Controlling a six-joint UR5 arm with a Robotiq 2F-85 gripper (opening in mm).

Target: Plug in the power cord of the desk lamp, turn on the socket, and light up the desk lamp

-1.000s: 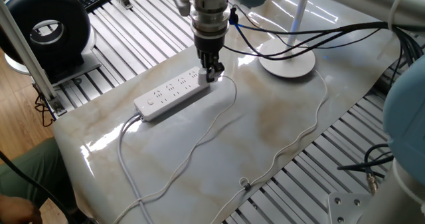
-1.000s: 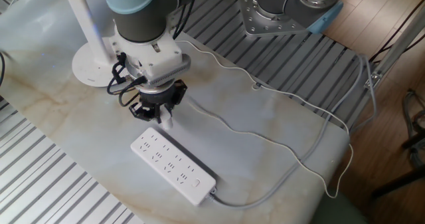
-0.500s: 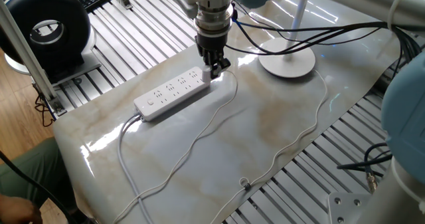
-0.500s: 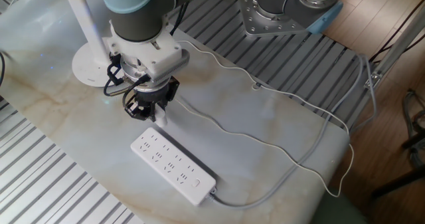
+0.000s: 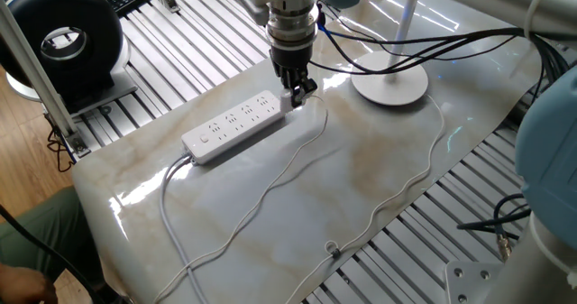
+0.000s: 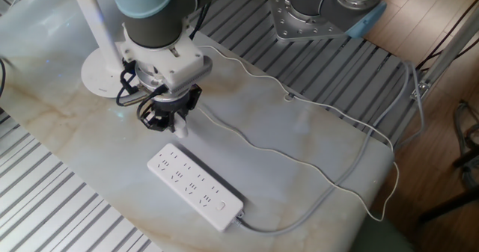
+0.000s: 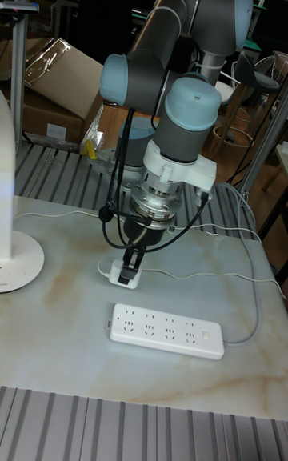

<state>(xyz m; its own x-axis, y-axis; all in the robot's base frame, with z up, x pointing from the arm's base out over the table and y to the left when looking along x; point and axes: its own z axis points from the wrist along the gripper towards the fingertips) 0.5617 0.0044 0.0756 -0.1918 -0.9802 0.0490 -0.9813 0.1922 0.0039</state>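
White plug (image 7: 128, 271) in claw (image 7: 130, 267)

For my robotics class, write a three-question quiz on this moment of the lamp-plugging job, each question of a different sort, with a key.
1. True or false: the plug of the power cord is already seated in the socket.
2. Multiple choice: the tool is A) open above the desk lamp, B) shut on the plug just off the strip's end, C) pressing the strip's button.
3. Fill in: the strip's round button sits at the end ____ from the tool.

Key: 1 false; 2 B; 3 farthest.
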